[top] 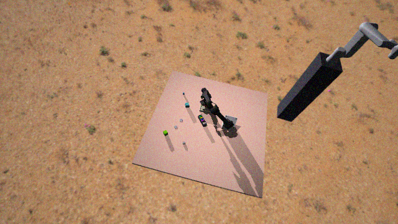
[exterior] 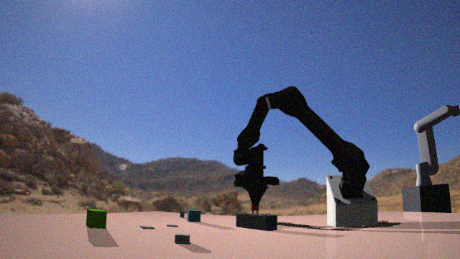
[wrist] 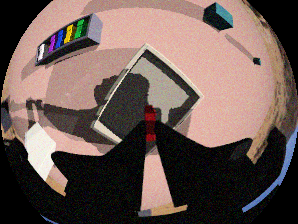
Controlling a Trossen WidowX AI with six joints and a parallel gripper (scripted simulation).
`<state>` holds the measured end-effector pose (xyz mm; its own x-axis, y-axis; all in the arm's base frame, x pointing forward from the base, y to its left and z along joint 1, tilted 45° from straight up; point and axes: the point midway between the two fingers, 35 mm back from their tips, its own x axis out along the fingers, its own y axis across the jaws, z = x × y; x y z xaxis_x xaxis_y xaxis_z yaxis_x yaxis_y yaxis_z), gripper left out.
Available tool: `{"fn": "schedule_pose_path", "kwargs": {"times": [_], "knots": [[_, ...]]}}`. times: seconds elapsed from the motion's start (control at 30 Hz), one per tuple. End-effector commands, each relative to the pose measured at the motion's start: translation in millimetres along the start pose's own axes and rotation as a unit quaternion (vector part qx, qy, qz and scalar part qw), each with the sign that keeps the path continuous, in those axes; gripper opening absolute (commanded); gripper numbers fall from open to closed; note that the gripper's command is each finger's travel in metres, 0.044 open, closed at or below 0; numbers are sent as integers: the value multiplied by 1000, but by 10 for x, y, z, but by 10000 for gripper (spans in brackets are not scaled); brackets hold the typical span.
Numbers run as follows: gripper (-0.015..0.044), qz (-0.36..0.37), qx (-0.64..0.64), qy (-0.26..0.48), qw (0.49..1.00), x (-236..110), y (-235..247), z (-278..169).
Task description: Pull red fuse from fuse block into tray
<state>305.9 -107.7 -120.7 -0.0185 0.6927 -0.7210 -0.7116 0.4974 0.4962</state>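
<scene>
My gripper (wrist: 149,124) (exterior: 254,209) (top: 203,104) is shut on the red fuse (wrist: 150,123) (exterior: 254,207), which hangs upright from the fingertips. In the wrist view the fuse hangs over the near part of the grey, light-rimmed tray (wrist: 169,88). How high it hangs above the tray floor I cannot tell. The fuse block (wrist: 67,36) (top: 202,122) lies apart to the upper left, with several coloured fuses standing in it. In the exterior view a dark box (exterior: 256,221) stands under the gripper. It seems to be the block, with the tray hidden behind it.
A green cube (top: 165,132) (exterior: 96,218) and a teal cube (top: 187,104) (exterior: 193,215) (wrist: 220,15) stand on the pink mat (top: 193,162), with a small dark block (exterior: 182,239) and flat bits nearby. My base (exterior: 350,208) is at the right. A second grey arm on a dark pedestal (exterior: 426,198) stands off the mat.
</scene>
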Motion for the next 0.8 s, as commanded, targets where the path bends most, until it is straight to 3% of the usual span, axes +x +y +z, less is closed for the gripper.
{"fn": "schedule_pose_path", "kwargs": {"times": [0.0, 0.1, 0.53, 0.63, 0.77], "knots": [[0, 3, 5, -2, 1000, 72, 25, -10], [0, 3, 5, -2, 1000, 83, 26, -10], [330, 1, 0, 0, 1000, 22, 6, -1], [330, 3, 4, -1, 1000, -290, 18, -13], [330, 3, 5, -1, 1000, -320, 21, -14]]}}
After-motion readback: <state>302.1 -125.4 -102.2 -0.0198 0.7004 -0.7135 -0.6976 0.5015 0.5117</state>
